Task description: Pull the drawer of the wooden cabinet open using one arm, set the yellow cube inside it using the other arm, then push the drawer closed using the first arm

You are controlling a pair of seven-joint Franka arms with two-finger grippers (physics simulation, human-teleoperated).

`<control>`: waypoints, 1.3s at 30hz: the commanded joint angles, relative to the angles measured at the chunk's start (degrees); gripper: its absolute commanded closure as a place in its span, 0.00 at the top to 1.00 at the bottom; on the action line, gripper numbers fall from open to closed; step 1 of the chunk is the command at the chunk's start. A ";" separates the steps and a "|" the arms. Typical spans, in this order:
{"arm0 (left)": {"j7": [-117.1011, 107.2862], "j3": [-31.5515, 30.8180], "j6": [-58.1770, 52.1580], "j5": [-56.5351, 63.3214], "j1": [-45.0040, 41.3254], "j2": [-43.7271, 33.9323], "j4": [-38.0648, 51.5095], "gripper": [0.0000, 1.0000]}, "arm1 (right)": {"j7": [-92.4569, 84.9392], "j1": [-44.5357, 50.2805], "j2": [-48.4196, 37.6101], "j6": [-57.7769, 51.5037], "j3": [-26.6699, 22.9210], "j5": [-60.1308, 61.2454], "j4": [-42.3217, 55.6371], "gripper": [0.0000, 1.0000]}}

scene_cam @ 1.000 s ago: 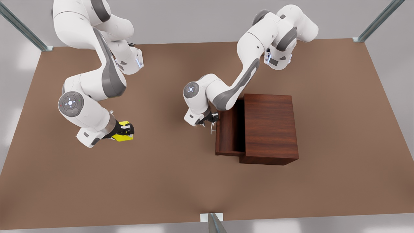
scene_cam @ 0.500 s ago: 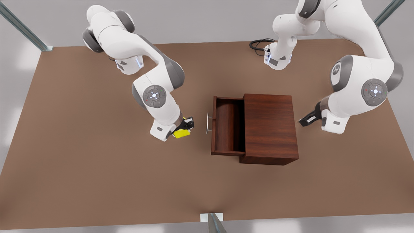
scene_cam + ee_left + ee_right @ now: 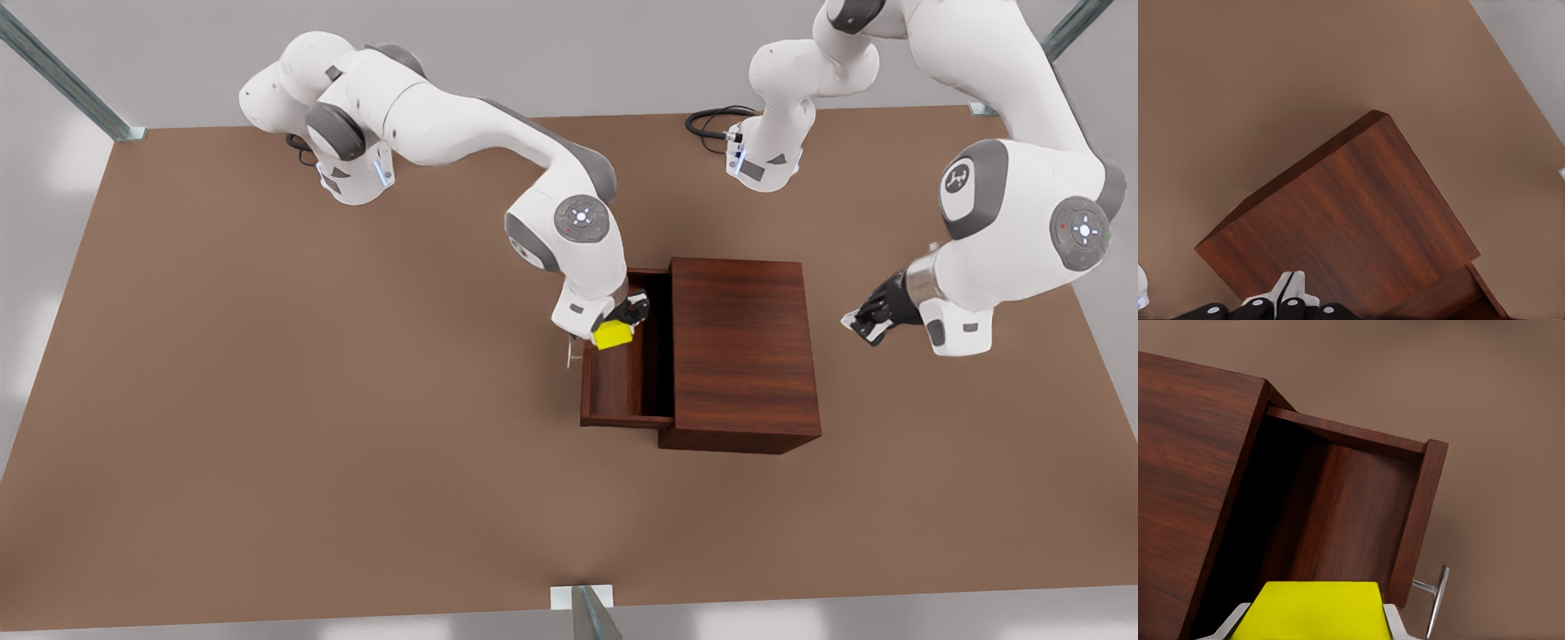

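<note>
Altogether two arms, one wooden cabinet [image 3: 742, 351], one drawer [image 3: 622, 378] and one yellow cube [image 3: 612, 335] stand on the brown worktop [image 3: 311, 444].

One drawer is pulled out of the cabinet toward the front view's left, its inside bare and dark, with one thin silver bar handle [image 3: 570, 356] on its front; in the right wrist view the handle [image 3: 1436, 600] stands off the drawer [image 3: 1358, 513] front on a short post.

One right end effector [image 3: 622, 324] hangs over the far end of the open drawer, its fingers clamped on the single yellow cube. In the right wrist view the yellow cube [image 3: 1315, 611] sits between two pale fingertips [image 3: 1395, 621], above the drawer's opening and beside the cabinet [image 3: 1191, 487] front. The cube is held above the drawer, not lying on its floor.

One left end effector [image 3: 867, 317] waits on the front view's right of the cabinet, apart from it and off the worktop. In the left wrist view its fingers [image 3: 1293, 288] lie close together with nothing between them, over the cabinet [image 3: 1345, 220] top.
</note>
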 commanded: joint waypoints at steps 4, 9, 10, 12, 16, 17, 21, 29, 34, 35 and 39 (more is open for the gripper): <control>-51.56 -0.08 3.76 -2.31 -3.72 1.07 0.03 0.21 | 16.48 0.39 0.34 4.60 -0.22 -1.11 0.04 0.92; -58.86 -0.08 5.95 -3.27 -7.06 2.12 0.03 0.21 | 15.69 -0.40 -0.89 1.52 -0.49 -1.11 -0.40 1.00; -61.76 -0.08 6.31 -3.27 -8.21 2.30 0.03 0.21 | 14.10 -2.42 -1.59 1.34 -0.58 -1.29 -0.49 1.00; -70.19 -0.08 10.43 -4.85 -11.81 2.91 0.03 0.21 | 6.03 -9.97 -9.05 -6.56 0.21 -3.66 -1.19 1.00; -87.42 -0.08 23.61 -5.47 -22.97 7.22 0.03 0.21 | -12.61 -26.85 -30.84 -18.43 0.30 -3.22 -18.05 1.00; -90.77 0.01 27.22 -4.94 -26.57 8.98 0.21 0.21 | -16.03 -32.65 -35.60 -18.61 0.83 -0.59 -22.54 1.00; -99.21 0.19 36.10 2.96 -34.40 15.83 0.47 0.21 | -31.42 -42.42 -45.36 -17.99 -0.40 1.70 -38.81 1.00; -99.12 0.10 40.14 8.59 -39.14 23.39 0.47 0.21 | -31.60 -41.80 -41.14 -13.24 1.27 1.44 -34.33 1.00; -99.12 0.10 41.29 9.38 -40.99 25.76 0.47 0.21 | -59.20 -43.74 -35.43 -14.56 -1.28 -1.11 -27.29 1.00; -98.68 0.10 41.29 9.47 -41.69 26.38 0.47 0.21 | -59.20 -43.82 -34.29 -14.13 -1.19 -1.20 -27.21 1.00; -97.54 0.10 41.20 10.26 -41.52 26.73 0.38 0.21 | -58.93 -46.11 -33.49 -14.65 -0.75 -0.94 -27.74 1.00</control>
